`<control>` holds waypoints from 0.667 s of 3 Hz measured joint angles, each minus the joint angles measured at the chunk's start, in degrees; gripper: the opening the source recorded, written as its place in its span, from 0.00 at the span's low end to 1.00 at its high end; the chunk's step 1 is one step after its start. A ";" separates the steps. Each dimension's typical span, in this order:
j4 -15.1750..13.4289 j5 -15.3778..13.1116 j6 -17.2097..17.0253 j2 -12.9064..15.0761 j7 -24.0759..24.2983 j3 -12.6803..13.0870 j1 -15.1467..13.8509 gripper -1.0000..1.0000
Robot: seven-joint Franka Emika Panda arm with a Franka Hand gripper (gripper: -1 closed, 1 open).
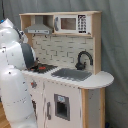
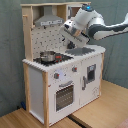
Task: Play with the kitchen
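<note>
Toy kitchen: white and light wood, directly below and behind the pincer. Pincer: above the counter, beside a small metal pot on the hob; finger state cannot be told.

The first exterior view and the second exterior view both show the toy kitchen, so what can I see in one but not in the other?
Only the first exterior view clearly shows the black faucet and the whole microwave. Only the second exterior view shows the oven door and a small pot on the hob. Both exterior views show the kitchen, its grey hood, the dotted backboard and the robot arm.
</note>
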 joint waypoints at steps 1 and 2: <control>0.02 0.02 -1.99 1.72 -3.40 2.78 -3.62 1.00; -0.08 0.19 -2.93 2.37 -7.34 5.76 -7.78 1.00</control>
